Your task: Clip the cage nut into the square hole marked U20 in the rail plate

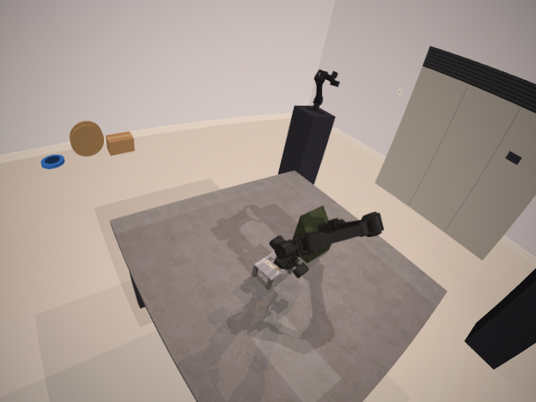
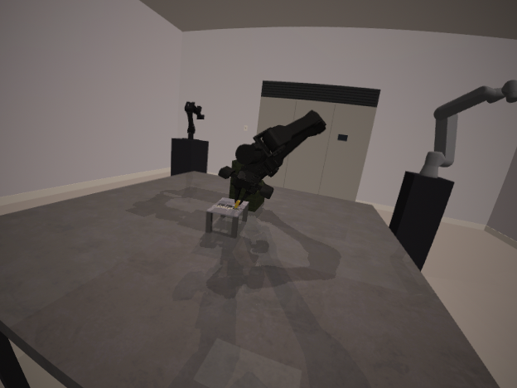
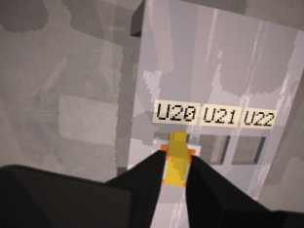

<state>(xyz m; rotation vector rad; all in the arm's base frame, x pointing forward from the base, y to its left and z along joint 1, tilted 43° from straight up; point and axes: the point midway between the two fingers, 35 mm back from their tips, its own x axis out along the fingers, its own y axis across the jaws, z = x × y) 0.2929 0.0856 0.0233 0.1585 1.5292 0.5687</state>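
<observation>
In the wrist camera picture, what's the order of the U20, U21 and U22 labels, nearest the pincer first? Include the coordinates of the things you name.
1. U20 label [image 3: 174,112]: straight ahead of the pincer [image 3: 175,160].
2. U21 label [image 3: 220,116]: middle.
3. U22 label [image 3: 259,118]: far right.

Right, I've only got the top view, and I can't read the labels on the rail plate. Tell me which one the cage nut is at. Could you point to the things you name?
Observer: U20. The cage nut [image 2: 237,204] [image 3: 176,171] is at the hole under that label [image 3: 175,112].

Operator: Describe the hold on it.

Observer: The gripper [image 1: 279,267] [image 2: 237,203] [image 3: 175,160] is shut on the nut, a finger on each side of it.

Operator: Check U21 and U22 for me.

Observer: No nut shows in the U21 hole [image 3: 217,150] or the U22 hole [image 3: 248,150].
</observation>
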